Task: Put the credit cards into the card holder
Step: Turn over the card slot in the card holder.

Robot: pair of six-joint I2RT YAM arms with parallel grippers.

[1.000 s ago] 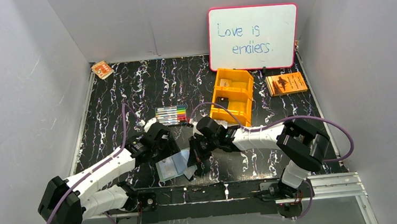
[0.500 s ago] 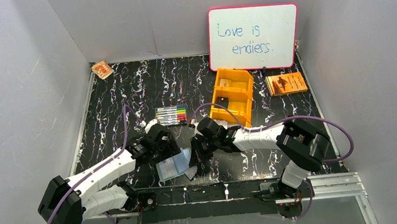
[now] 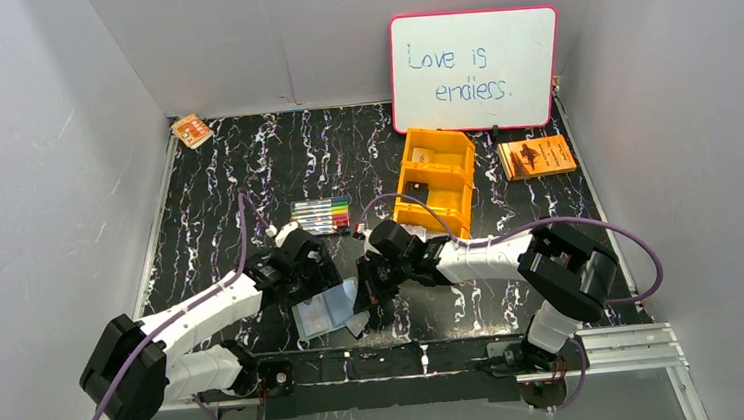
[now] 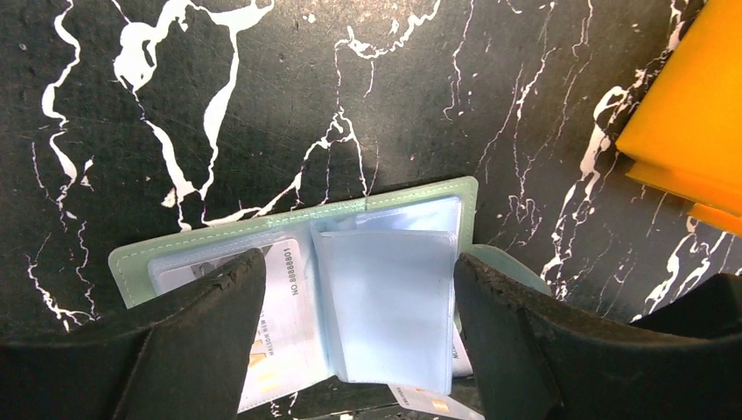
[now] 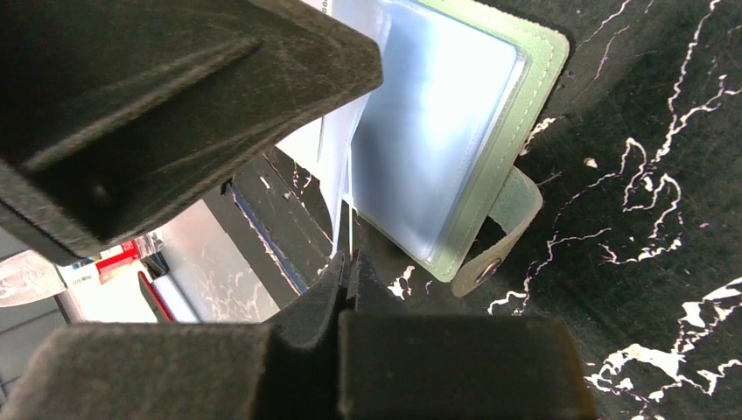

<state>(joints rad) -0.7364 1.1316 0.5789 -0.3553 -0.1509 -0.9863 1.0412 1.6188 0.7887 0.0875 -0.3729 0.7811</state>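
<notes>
Compared with one second earlier, the left arm's elbow and forearm have swung slightly inward, carrying the left gripper a little further over the work, while the right arm is unchanged. The small flat grey-green folding card holder lies open on the black white-veined marble tabletop, near its front edge between the two arms. The left gripper is spread wide above the card holder, one finger over the left half and the other off its right edge, grasping nothing. A pale printed card already sits in the left pocket. In the right wrist view the right gripper has its fingers shut, a thin credit card, seen edge-on, pinched between them. This pale credit card sticks out just beside the holder, partly behind its leaf. The step in hand appears to be steadying the holder and bringing the card to a free pocket. The next move probably calls for keeping the holder pinned flat, bringing up the card already in the right gripper, and sliding it squarely into the opened pocket.
</notes>
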